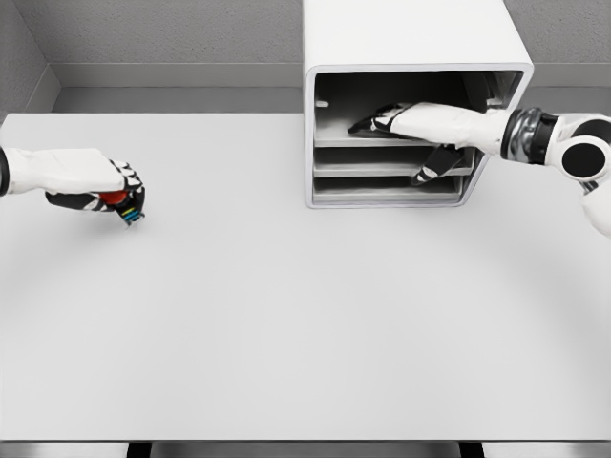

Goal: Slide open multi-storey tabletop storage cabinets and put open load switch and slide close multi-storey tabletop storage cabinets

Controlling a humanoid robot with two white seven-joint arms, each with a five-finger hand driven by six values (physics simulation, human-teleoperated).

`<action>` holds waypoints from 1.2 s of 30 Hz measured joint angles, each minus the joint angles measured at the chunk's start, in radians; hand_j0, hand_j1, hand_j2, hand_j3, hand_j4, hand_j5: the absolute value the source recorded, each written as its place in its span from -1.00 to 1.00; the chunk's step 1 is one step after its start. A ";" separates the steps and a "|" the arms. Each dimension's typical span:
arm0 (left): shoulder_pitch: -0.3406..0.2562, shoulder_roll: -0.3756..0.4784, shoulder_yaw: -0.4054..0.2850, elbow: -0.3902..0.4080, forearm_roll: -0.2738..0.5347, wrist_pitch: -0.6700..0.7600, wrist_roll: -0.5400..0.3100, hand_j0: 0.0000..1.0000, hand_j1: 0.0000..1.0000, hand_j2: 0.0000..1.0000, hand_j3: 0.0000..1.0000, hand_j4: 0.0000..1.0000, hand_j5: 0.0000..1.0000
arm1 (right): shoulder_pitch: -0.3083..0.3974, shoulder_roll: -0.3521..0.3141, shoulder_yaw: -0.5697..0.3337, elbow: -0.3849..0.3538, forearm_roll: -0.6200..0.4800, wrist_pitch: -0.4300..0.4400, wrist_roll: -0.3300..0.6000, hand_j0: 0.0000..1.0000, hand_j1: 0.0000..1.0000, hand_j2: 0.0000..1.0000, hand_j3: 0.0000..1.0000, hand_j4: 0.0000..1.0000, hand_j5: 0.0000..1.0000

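Your left hand has its fingers clenched around the load switch over the counter. Your right hand reaches inside the cabinet, fingers seemingly released.

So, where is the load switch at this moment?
In the head view the switch is at the table's far left, held in the left hand, well apart from the cabinet.

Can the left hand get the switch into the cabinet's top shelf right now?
Probably not yet: the right hand is lying across the top shelf of the cabinet, and the left hand, holding the switch, is far across the table.
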 measured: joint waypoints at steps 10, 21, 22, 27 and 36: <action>0.001 0.068 0.000 -0.137 0.028 0.000 0.005 -0.36 -0.36 -0.36 -0.36 -0.36 -0.36 | 0.008 -0.043 0.005 -0.085 0.075 -0.046 0.000 1.00 1.00 1.00 1.00 1.00 1.00; 0.009 0.125 -0.001 -0.216 0.047 0.000 0.006 -0.36 -0.36 -0.36 -0.36 -0.36 -0.36 | 0.046 -0.098 0.006 -0.171 0.053 -0.053 0.001 1.00 1.00 1.00 1.00 1.00 1.00; 0.009 0.126 -0.001 -0.219 0.049 0.000 0.006 -0.36 -0.36 -0.36 -0.36 -0.36 -0.36 | 0.048 -0.103 0.007 -0.177 0.049 -0.056 0.001 1.00 1.00 1.00 1.00 1.00 1.00; 0.009 0.128 -0.002 -0.239 0.058 0.000 0.006 -0.36 -0.36 -0.36 -0.36 -0.36 -0.36 | 0.069 -0.133 0.005 -0.220 0.030 -0.065 0.002 1.00 1.00 1.00 1.00 1.00 1.00; 0.012 0.128 -0.004 -0.261 0.065 0.000 0.007 -0.36 -0.36 -0.36 -0.36 -0.36 -0.36 | 0.133 -0.183 -0.041 -0.284 0.009 -0.067 0.000 1.00 1.00 1.00 1.00 1.00 1.00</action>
